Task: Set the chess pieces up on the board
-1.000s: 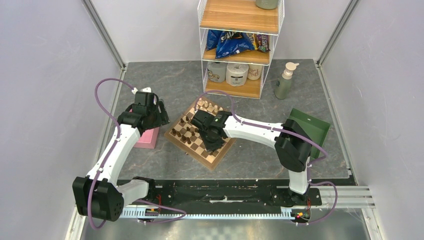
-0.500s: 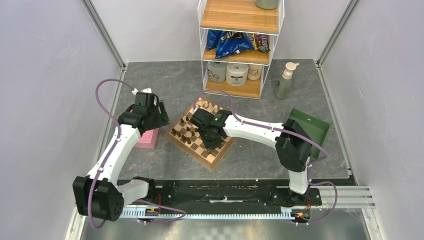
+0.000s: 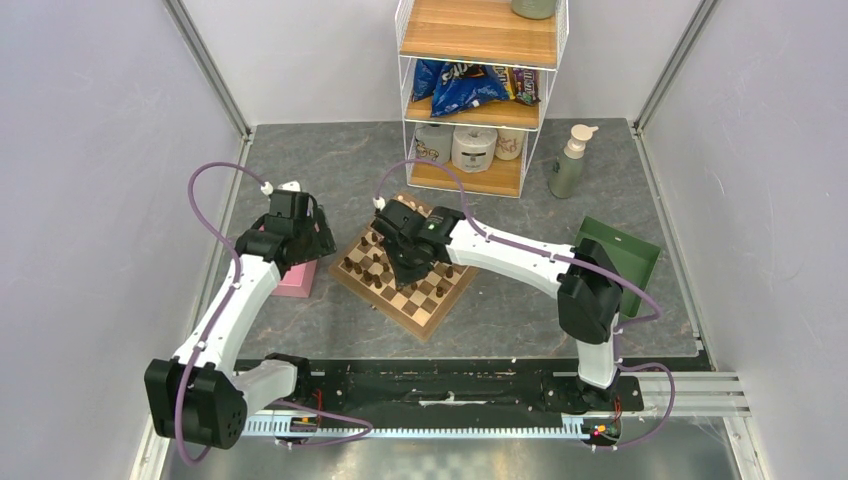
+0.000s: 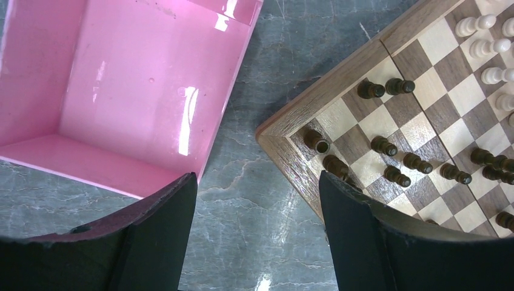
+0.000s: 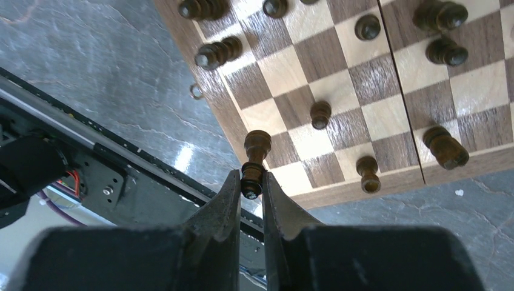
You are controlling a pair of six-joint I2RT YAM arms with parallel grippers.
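- Right gripper [image 5: 251, 180] was pinched shut on a dark chess piece [image 5: 254, 159], which poked out past the fingertips over the edge of the board [image 5: 370, 182].
- Left gripper [image 4: 257, 206] hung wide open and empty, between the pink box [image 4: 139, 91] and the board.
- I'd say the trick was to stand the piece upright in the middle of a free square without bumping its neighbours.
- Snack bags [image 3: 470, 88] on the shelf [image 3: 480, 30] had print on them, but it was too small to read.

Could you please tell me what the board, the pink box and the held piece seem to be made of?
Board: wood, visible grain, satin finish.
Pink box: probably glossy plastic, given its sharp reflections.
Dark piece in the right gripper: apparently turned wood, stained dark, slight sheen.
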